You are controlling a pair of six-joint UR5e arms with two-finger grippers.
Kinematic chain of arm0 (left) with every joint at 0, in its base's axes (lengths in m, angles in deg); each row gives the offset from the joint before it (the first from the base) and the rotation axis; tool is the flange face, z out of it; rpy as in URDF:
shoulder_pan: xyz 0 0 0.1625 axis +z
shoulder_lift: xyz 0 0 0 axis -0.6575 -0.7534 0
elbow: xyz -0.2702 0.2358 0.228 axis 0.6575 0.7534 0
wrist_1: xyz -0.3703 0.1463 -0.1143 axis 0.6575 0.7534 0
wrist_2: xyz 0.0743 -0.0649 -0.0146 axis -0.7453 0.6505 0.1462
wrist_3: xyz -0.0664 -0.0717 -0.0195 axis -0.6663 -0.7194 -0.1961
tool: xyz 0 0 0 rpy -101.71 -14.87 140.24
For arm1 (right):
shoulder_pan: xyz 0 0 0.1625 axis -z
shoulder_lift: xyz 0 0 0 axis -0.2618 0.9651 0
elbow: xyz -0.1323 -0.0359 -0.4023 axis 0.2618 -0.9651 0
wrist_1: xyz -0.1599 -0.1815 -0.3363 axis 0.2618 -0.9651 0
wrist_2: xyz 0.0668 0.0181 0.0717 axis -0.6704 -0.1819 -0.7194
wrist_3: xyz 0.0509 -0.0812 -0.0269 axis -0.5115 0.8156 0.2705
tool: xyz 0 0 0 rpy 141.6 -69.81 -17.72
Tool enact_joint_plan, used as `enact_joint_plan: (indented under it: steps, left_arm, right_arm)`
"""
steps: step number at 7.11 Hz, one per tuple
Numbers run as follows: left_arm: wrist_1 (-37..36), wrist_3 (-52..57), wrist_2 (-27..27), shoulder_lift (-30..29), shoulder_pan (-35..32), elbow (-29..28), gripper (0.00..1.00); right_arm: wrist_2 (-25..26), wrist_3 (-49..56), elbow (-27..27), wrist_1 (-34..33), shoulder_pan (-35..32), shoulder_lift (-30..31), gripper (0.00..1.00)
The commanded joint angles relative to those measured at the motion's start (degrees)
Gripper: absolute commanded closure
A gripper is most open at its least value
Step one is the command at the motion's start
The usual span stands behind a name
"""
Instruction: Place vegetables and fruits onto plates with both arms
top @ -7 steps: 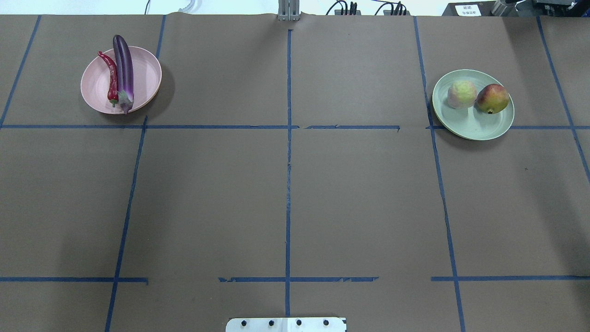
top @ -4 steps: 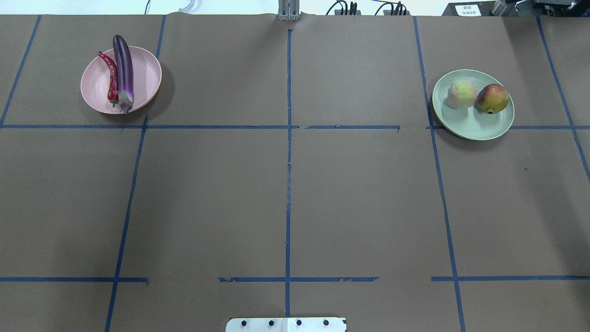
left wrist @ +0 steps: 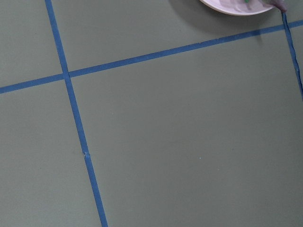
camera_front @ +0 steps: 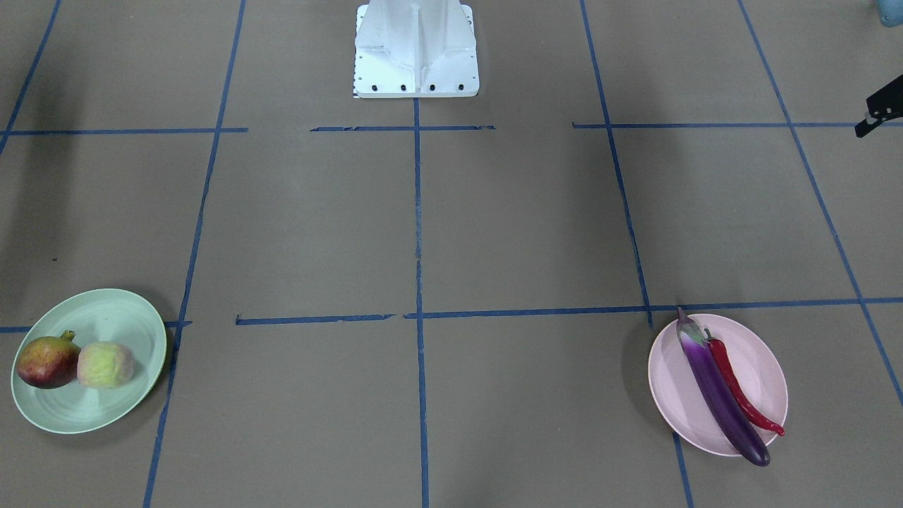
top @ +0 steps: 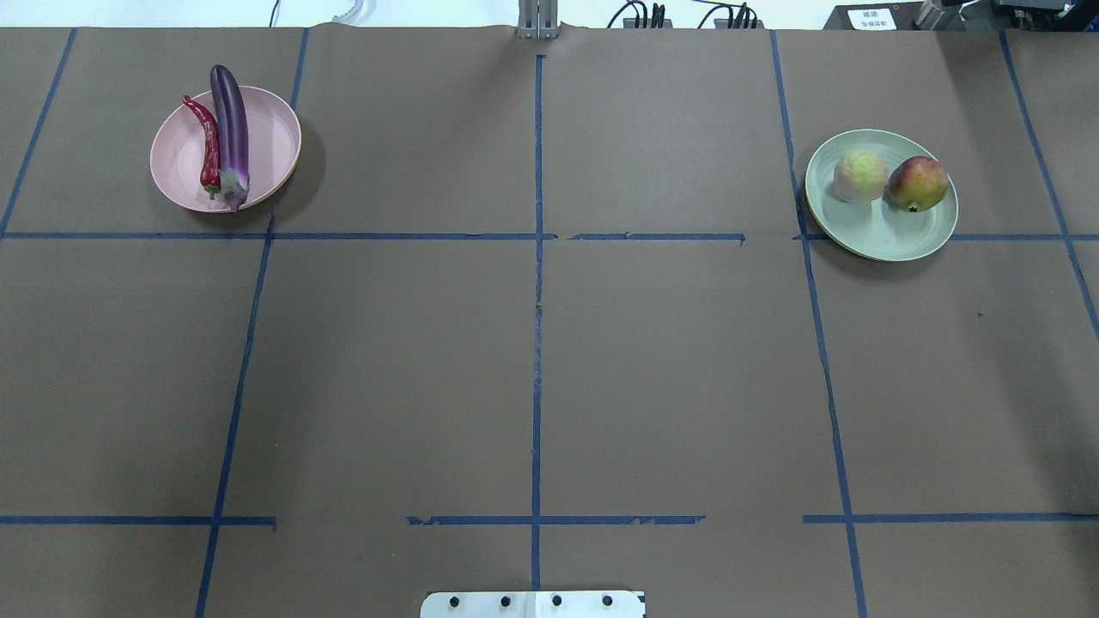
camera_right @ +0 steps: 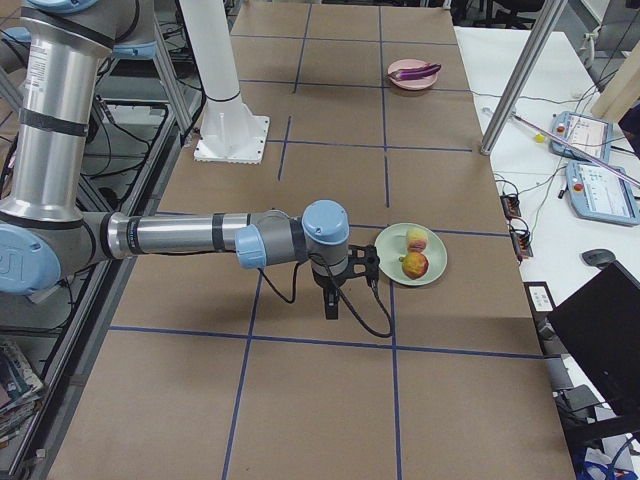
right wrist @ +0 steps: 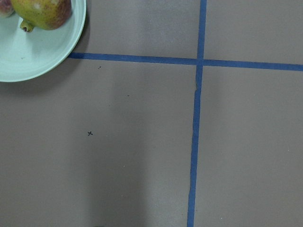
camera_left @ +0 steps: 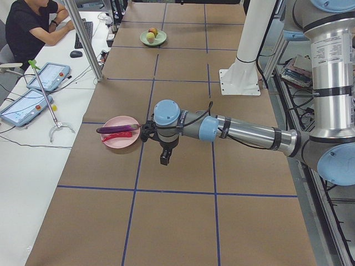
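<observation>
Eggplant (top: pixel 230 129) lies across pink plate (top: pixel 180 159), nearest your left gripper (camera_left: pixel 165 159); that one's spread open.

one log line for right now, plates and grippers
pink plate: eggplant, chili | green plate: red-yellow fruit, pale fruit | left gripper: beside pink plate | right gripper: beside green plate | open/shut: both open

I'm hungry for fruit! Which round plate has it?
The pale mint green plastic plate, holding a round red-and-yellow-green fruit and a pale green-pink fruit. The pale pink plate holds a long purple eggplant and red chili pepper.
</observation>
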Motion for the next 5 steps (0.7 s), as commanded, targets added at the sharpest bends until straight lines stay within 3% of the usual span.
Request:
enact_joint_plan:
  steps: [1,5]
  left_arm:
    - [0.01,0.00,0.00,-0.08,0.09,-0.35,0.00]
    - [-0.26,0.00,-0.18,-0.43,0.17,0.00,0.00]
  right_arm:
    - [0.08,0.23,0.01,0.03,0.00,-0.03,0.00]
    - [-0.36,-0.03,-0.16,-0.06,0.00,-0.03,0.00]
